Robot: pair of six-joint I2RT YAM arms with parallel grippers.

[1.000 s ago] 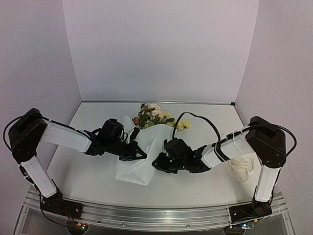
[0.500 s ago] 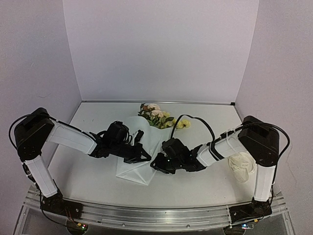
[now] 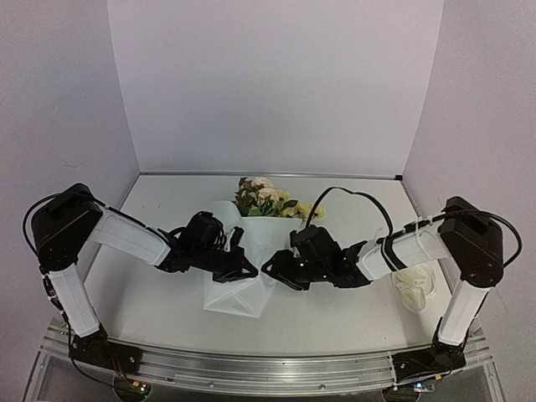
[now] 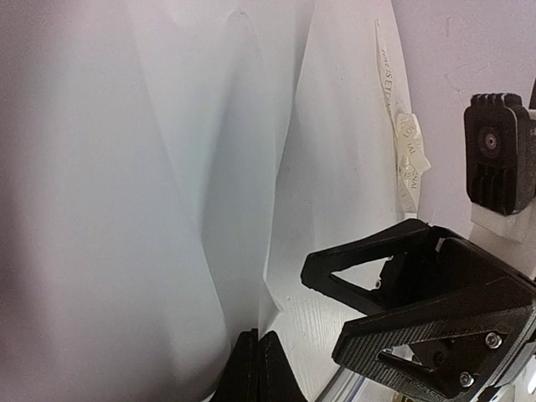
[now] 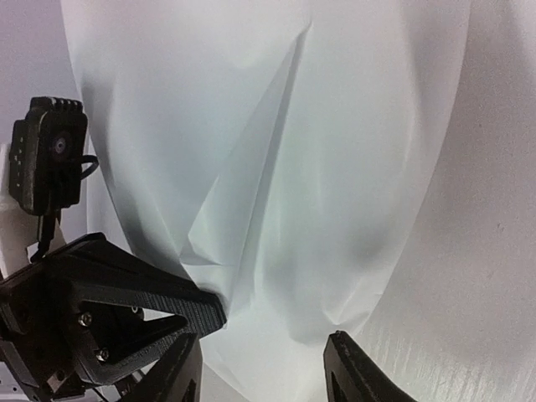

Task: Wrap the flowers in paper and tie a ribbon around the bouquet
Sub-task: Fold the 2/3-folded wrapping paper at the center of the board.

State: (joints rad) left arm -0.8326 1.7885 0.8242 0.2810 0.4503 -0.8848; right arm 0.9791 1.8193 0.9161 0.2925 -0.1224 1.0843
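The flowers (image 3: 261, 198) lie at the back of the table, blooms poking out past the far edge of the paper (image 3: 239, 280). The white sheet is folded over their stems in creased flaps. My left gripper (image 3: 249, 270) is shut on a paper edge; in the left wrist view its fingertips (image 4: 255, 362) pinch the paper (image 4: 167, 167). My right gripper (image 3: 272, 270) faces it from the right, open, and its fingers (image 5: 352, 368) straddle the paper (image 5: 293, 167) without holding it. The ribbon (image 3: 414, 289) lies in a loose heap at the right; a lettered strip of the ribbon (image 4: 408, 155) shows in the left wrist view.
White walls close the table on three sides. A metal rail (image 3: 268, 368) with both arm bases runs along the near edge. The two grippers sit only a few centimetres apart above the paper's near right side.
My right gripper has opened and let go of the paper, shifting slightly right. The left gripper has stayed shut on the paper and drawn it a little right, covering more of the flowers.
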